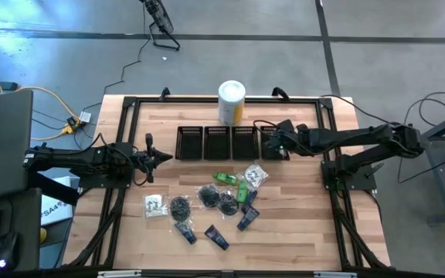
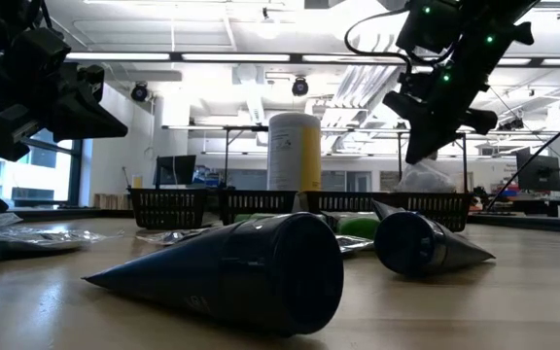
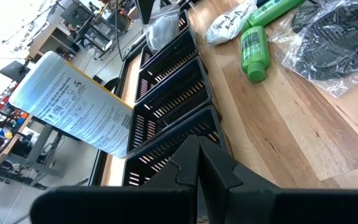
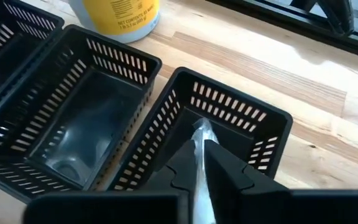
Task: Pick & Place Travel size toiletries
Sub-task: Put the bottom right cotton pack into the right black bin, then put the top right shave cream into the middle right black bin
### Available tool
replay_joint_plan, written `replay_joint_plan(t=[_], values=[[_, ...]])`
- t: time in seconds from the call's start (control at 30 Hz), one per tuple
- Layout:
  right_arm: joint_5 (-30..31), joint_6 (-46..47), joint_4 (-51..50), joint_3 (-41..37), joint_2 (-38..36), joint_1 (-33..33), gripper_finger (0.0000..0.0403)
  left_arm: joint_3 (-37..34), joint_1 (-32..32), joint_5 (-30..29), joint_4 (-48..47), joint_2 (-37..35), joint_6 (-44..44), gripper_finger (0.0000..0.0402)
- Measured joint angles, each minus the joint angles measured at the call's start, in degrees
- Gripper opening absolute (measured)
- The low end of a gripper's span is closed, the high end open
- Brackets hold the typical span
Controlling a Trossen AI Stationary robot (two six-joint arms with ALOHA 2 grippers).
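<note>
Toiletries: a clear sachet (image 4: 201,163) is pinched in my right gripper (image 4: 199,167) above the rightmost bin (image 4: 229,118). The rest, green bottles (image 1: 230,180), blue tubes (image 1: 216,236) and black bundles (image 1: 207,195), lie mid-table (image 1: 300,224). A canister (image 1: 231,100) stands behind the bins. My left gripper (image 1: 161,157) waits with fingers together at the table's left.
</note>
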Motion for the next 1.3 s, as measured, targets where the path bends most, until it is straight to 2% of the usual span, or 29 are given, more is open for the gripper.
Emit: replay_joint_plan(t=[0.27, 0.43, 0.63, 0.8, 0.97, 1.17, 1.3], values=[[1.13, -1.28, 0.01, 0.00, -0.72, -0.02, 0.0112, 0.00, 0.00, 0.00, -0.02, -0.01, 0.00, 0.0001], [5.08, -1.38, 0.24, 0.00, -4.25, 0.00, 0.0125, 0.00, 0.00, -0.02, -0.02, 0.01, 0.00, 0.0001], [5.19, -4.97, 5.32, 0.00, -11.72, 0.00, 0.0111, 0.00, 0.00, -0.01, -0.05, 0.00, 0.00, 0.0001], [-0.99, -10.25, 11.85, 0.01, -16.21, 0.32, 0.0098, 0.00, 0.02, -0.02, -0.09, -0.02, 0.00, 0.0001], [-4.66, -15.88, 16.10, 0.02, -18.70, 2.76, 0.0068, 0.00, 0.00, -0.02, -0.11, 0.01, 0.00, 0.0001], [-5.05, -20.64, 16.79, 0.02, -20.02, 7.40, 0.0011, 0.00, -0.01, -0.02, -0.09, 0.01, 0.00, 0.0001], [-5.07, -21.12, 16.74, 0.02, -19.74, 10.79, 0.0005, 0.00, 0.00, 0.00, -0.09, 0.01, -0.01, 0.0001]])
